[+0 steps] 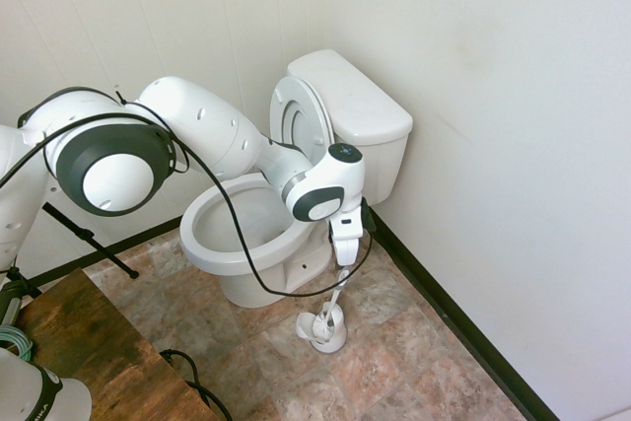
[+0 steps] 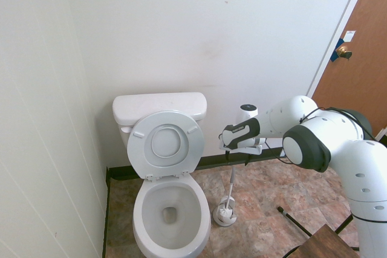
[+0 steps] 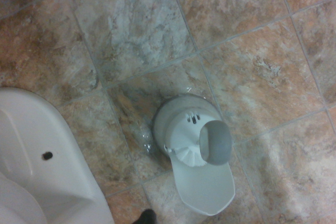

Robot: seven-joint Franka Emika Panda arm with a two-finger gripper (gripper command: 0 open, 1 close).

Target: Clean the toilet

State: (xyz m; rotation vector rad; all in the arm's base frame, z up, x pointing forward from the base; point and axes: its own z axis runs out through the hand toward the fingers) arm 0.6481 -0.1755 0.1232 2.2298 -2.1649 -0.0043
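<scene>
1. First exterior view: toilet against the back wall, seat and cover raised against the tank; brush holder on the tiled floor just beside the bowl; wooden table corner at lower left.
2. Second exterior view: alone shows the brown door, its knob and a small white label, illegible.
3. Pincer directly above the brush handle; released or clenched cannot be told.
4. Wrist view: holder from above, grey handle tip; no readable writing.
</scene>
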